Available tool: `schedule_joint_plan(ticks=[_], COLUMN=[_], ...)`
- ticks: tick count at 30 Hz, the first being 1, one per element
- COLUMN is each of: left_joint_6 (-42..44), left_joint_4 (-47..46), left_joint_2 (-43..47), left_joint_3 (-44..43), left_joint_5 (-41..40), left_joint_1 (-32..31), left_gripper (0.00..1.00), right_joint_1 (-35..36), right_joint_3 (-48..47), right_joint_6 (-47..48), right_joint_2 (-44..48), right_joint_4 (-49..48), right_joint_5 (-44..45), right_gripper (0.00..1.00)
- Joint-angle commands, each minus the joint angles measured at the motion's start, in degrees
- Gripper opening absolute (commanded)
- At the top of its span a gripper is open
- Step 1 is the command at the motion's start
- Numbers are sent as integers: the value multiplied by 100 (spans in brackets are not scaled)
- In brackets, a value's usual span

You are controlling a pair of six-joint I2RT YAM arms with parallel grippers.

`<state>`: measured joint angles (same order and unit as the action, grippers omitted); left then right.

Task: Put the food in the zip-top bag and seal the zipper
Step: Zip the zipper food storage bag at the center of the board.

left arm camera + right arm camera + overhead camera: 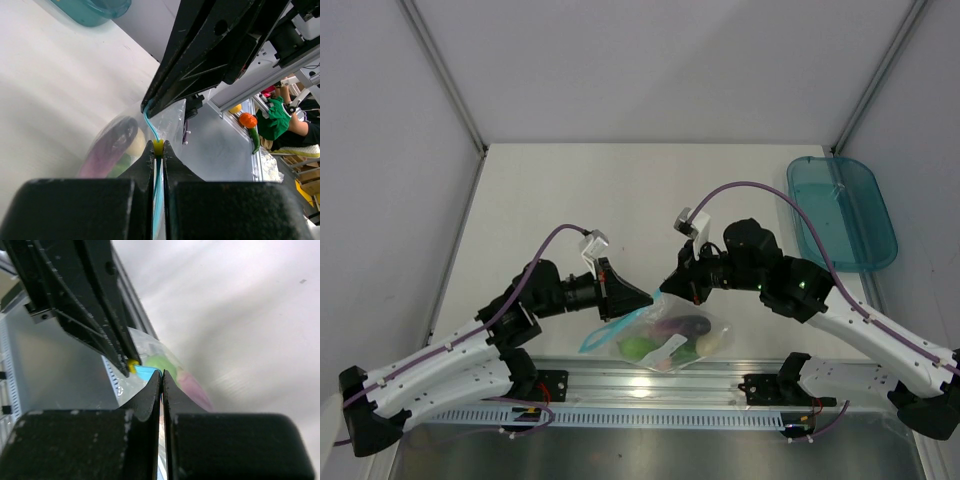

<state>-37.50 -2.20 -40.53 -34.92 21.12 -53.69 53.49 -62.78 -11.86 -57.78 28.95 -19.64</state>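
The clear zip-top bag point(710, 335) hangs from the grippers at the table's near edge between the arms. The food is inside it: a purple eggplant piece point(686, 326), a green piece point(638, 347) and pale pieces. The teal zipper point(603, 335) runs from the bag's left corner up to the grippers. My left gripper point(645, 298) is shut on the zipper point(151, 127) at its yellow slider point(158, 146). My right gripper point(667, 287) is shut on the same strip point(145, 372), right beside the left one. Through the plastic show the eggplant point(112, 145), a green piece point(160, 362) and a pink piece point(192, 387).
A teal translucent oval tray point(840, 210) sits at the far right of the table. A metal rail point(650, 385) runs along the near edge just under the bag. White walls close in both sides and the back.
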Motion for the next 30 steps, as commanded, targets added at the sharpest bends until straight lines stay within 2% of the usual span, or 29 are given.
schedule_joint_plan(ticks=[1,14,30], left_joint_6=[-3,128,278], left_joint_4=[-150,368,958], left_joint_2=[19,248,538], left_joint_3=[-226,-358,-411], left_joint_5=[401,261,-73], left_joint_1=[-27,-27,-27], left_gripper=[1,1,1], right_joint_1=[-50,-67,-524], right_joint_3=[-182,-374,-278], right_joint_6=[307,386,351], right_joint_2=[30,241,715], right_joint_4=[287,497,753], right_joint_5=[1409,1700,1806], right_gripper=[0,0,0])
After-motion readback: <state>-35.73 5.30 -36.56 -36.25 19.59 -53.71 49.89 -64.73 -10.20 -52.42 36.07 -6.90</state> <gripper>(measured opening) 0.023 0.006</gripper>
